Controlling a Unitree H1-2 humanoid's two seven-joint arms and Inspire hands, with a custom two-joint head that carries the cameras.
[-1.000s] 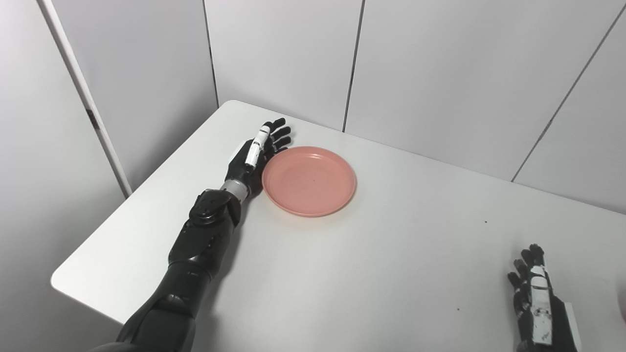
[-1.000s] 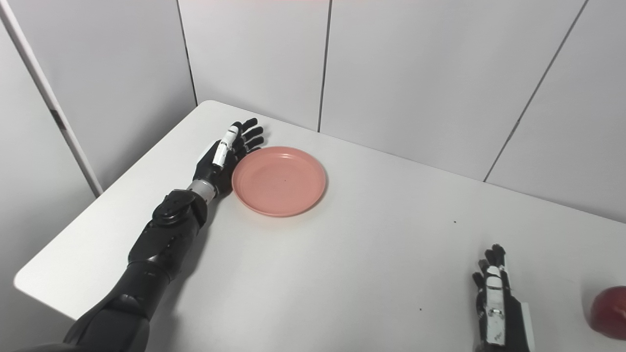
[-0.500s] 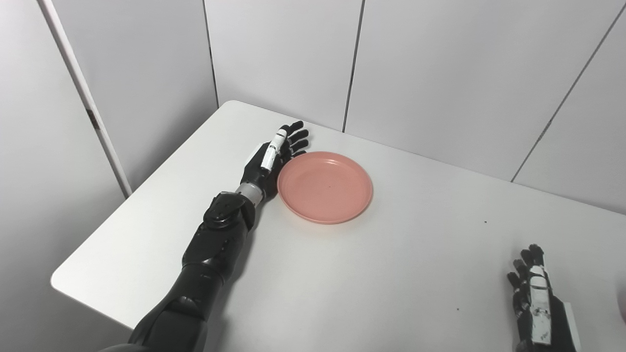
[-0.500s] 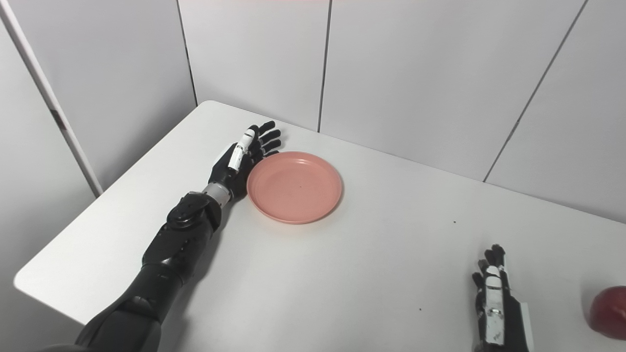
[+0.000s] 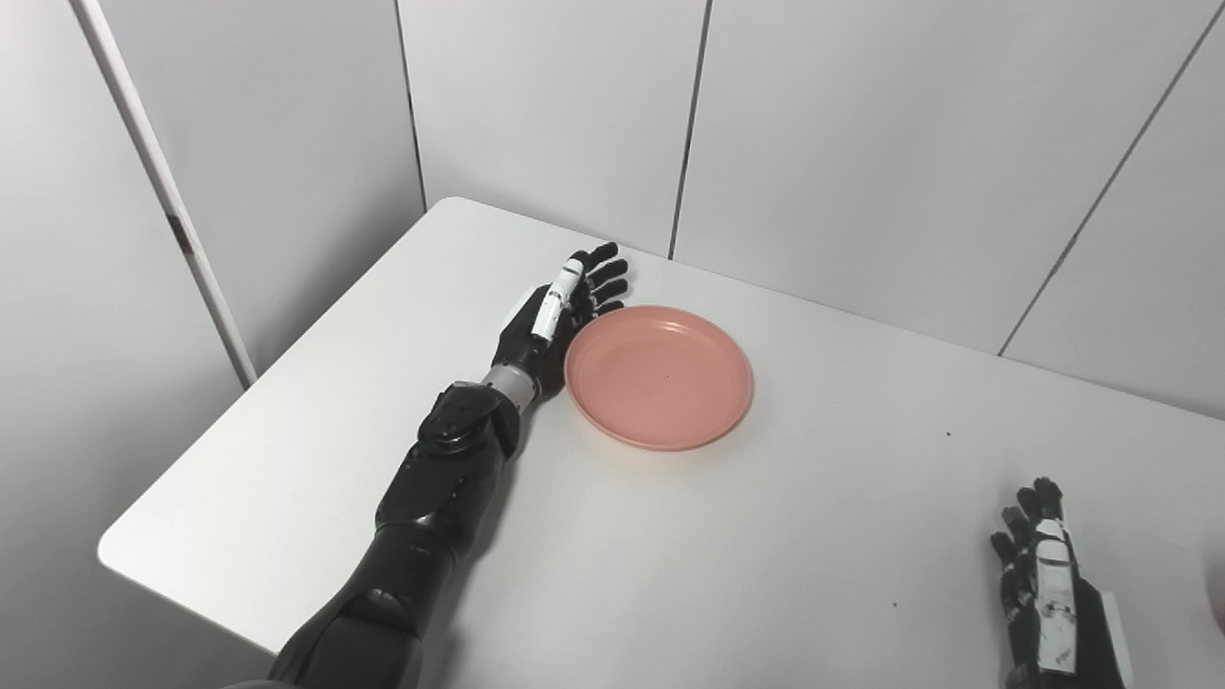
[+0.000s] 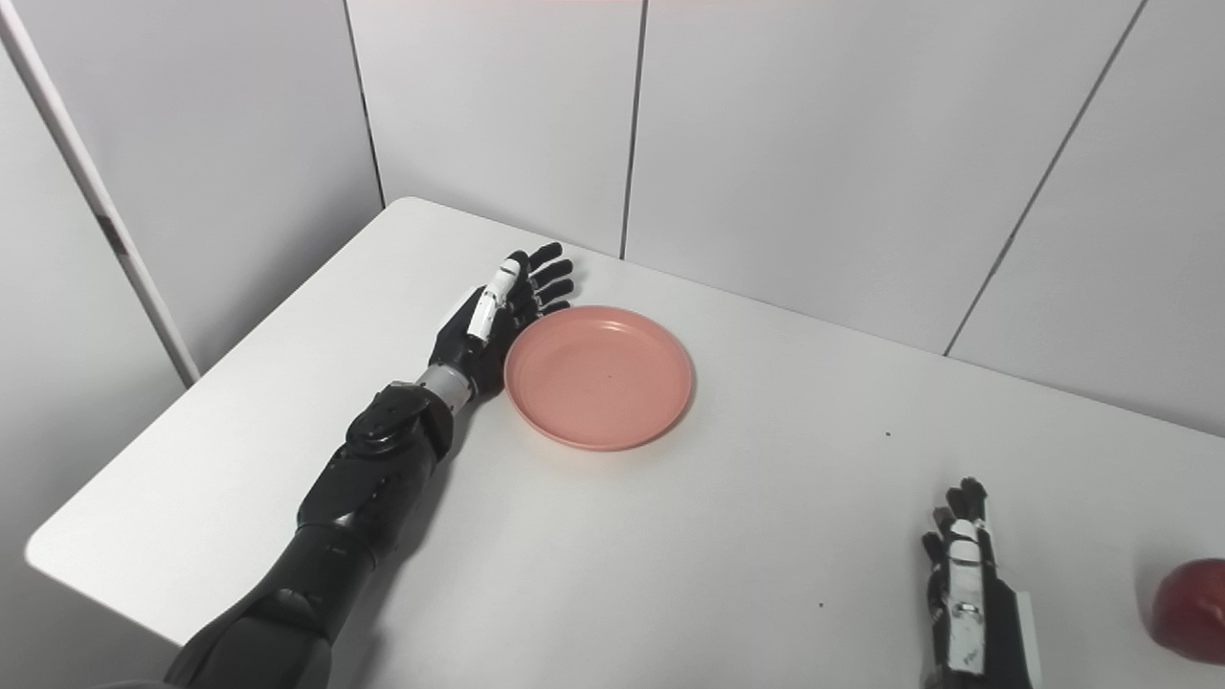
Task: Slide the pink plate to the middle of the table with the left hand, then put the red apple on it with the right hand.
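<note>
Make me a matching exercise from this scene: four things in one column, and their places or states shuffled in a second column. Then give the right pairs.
Things:
1. pink plate
2. red apple
3. left hand
4. right hand

Places or states:
A. open, against the plate's left rim
B. at the picture's right edge, beside the right hand
C. empty, flat on the table
D. open, at the near edge, holding nothing

Pairs: 1-C, 2-B, 3-A, 4-D

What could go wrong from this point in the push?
1. The left hand pushes the pink plate only at its left rim, fingers flat and open; the plate could pivot or slip past them.
2. The red apple sits at the view's right edge beside the open right hand; a nudge might roll it away.
</note>
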